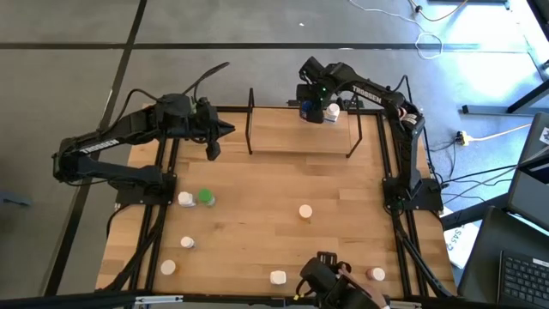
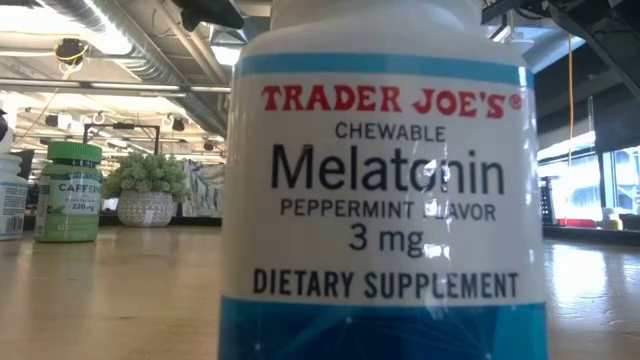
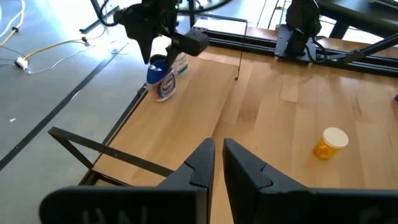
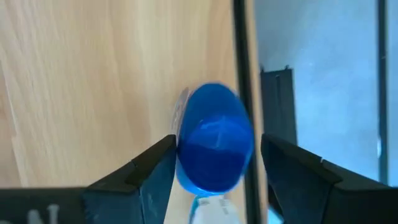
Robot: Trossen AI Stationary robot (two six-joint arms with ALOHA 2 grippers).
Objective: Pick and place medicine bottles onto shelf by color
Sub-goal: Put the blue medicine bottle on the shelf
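Standing on the shelf (image 1: 292, 142): a blue bottle (image 1: 310, 109) between the right gripper's (image 1: 310, 108) parted fingers.

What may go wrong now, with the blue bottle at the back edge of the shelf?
The right end effector brackets the blue bottle, which stands close to the shelf rear edge and black frame; a small push might tip it off the back. A white-capped bottle stands right beside it, so the opening fingers could knock that one over. The left end effector waits near the shelf's other end, so little risk there.
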